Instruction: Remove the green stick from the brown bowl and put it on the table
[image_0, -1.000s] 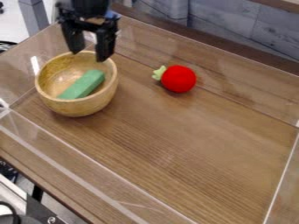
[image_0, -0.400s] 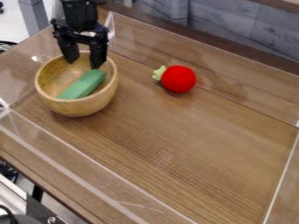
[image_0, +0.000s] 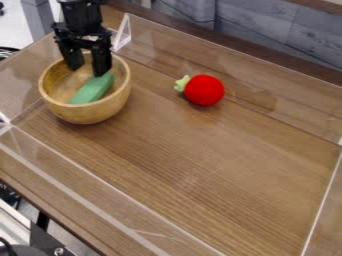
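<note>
The black fingers (image_0: 86, 56) stand apart at the far side of the round light-brown wooden bowl (image_0: 84, 118), where the flat light-green stick (image_0: 92, 88) lies inside; descending off-line, they could catch the rim and drag the bowl.

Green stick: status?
Tool open, over the bowl's far part. Green stick inside brown bowl. Red fruit toy off to one side.
</note>
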